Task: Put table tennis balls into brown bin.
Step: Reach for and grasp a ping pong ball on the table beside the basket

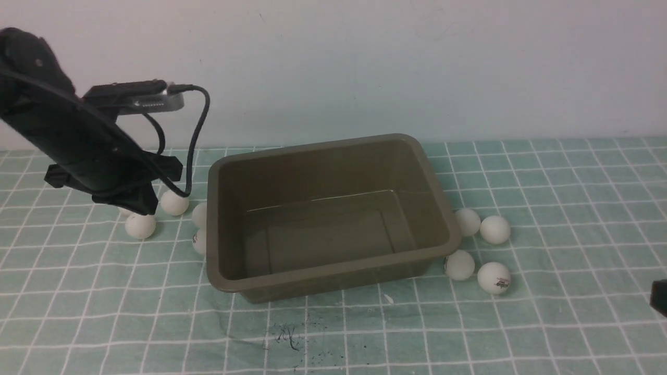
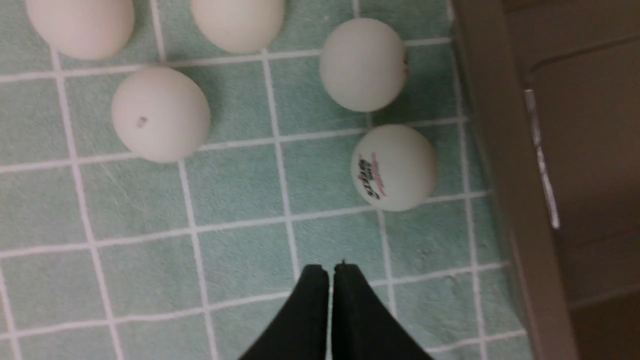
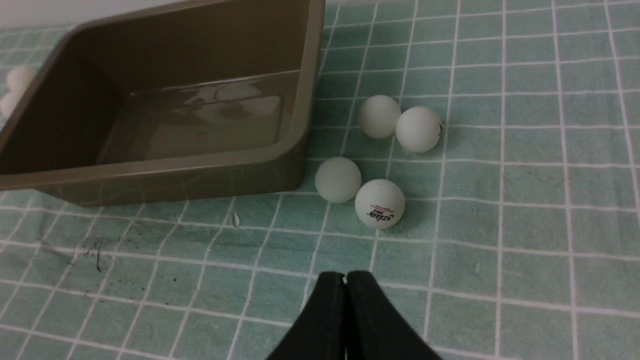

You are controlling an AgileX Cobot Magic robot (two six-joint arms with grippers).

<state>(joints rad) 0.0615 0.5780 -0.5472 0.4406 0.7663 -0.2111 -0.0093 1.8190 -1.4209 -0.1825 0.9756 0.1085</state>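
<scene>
Currently, small white table tennis balls (image 1: 140,226) are scattered either side of the empty olive-brown plastic bin (image 1: 312,147), mid-frame; they could be knocked away if the closed black left hand (image 2: 331,269) is lowered unopened.

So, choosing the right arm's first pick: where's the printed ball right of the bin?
In the front view, the printed ball lies off the near right corner of the bin, beside a plain ball.

Four balls (image 3: 379,203) beside bin (image 3: 165,175), perhaps touching
</scene>
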